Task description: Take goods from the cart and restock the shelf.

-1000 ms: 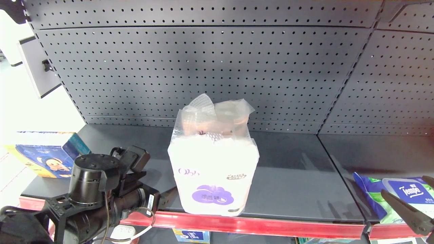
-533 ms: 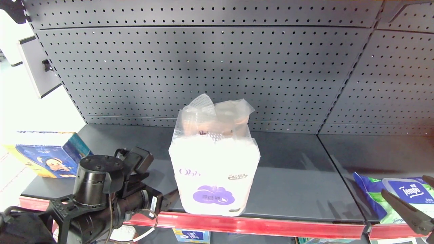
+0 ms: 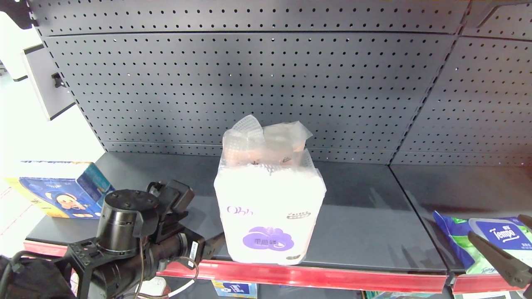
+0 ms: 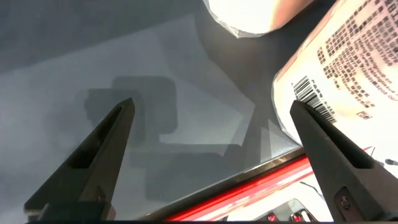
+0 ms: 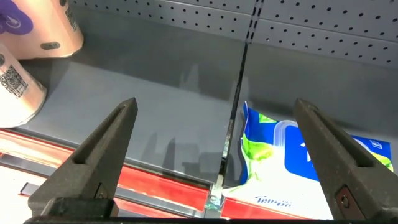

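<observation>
Shelf deck [image 3: 365, 224], dark grey with a red front lip, extends beneath both sets of jaws. Tissue-roll pack [image 3: 270, 207] stands upright on it near the lip, just beside one fingertip of the left gripper [image 4: 211, 106], whose jaws are spread wide and hold nothing; contact cannot be told. Wipes pack [image 5: 298, 162] lies flat below the right gripper [image 5: 216, 102], toward one finger; its jaws are likewise released.

Bare shelf [image 3: 365, 216] lies between tissue pack [image 3: 268, 216] and wipes pack [image 3: 492, 241].

Dark shelf [image 3: 365, 216]: toilet paper pack [image 3: 270, 211] upright, wipes pack [image 3: 490, 236] flat.
</observation>
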Motion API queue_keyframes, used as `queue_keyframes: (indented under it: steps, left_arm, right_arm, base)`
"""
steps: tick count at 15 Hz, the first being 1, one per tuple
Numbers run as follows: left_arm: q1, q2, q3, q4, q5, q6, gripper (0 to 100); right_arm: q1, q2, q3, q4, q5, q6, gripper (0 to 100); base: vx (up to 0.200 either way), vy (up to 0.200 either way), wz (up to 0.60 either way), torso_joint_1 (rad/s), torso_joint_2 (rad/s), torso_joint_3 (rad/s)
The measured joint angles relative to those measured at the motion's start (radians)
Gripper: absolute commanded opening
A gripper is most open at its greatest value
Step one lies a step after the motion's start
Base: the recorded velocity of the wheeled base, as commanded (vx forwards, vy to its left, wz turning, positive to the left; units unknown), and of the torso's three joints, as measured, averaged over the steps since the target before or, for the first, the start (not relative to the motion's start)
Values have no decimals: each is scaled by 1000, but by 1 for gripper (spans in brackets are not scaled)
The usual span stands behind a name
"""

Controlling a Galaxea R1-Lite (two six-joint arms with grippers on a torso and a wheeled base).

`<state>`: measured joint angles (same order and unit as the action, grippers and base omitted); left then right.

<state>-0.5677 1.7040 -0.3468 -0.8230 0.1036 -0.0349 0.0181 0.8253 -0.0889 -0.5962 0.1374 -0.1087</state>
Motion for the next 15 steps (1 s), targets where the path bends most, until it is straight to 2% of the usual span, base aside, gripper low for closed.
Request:
queue_keyframes:
  steps: [6,9,11,15]
  left_arm:
    - [-8,7,-7,0,0,-1,100]
    - [-7,4,1,-1,9,-25,100]
    - [-3,-14,10,-1,39,-54,100]
    - [17,-152,30,10,68,-86,100]
  right_arm:
    - [0,-1,1,0,1,0,100]
    - [0,-1,3,0,1,0,100]
    - [0,-3,14,-1,1,1,100]
    - [-1,-39,45,-1,27,21,100]
  base:
    - [0,0,0,0,0,0]
    - [0,0,0,0,0,0]
    - [0,0,0,0,0,0]
    - [0,0,0,0,0,0]
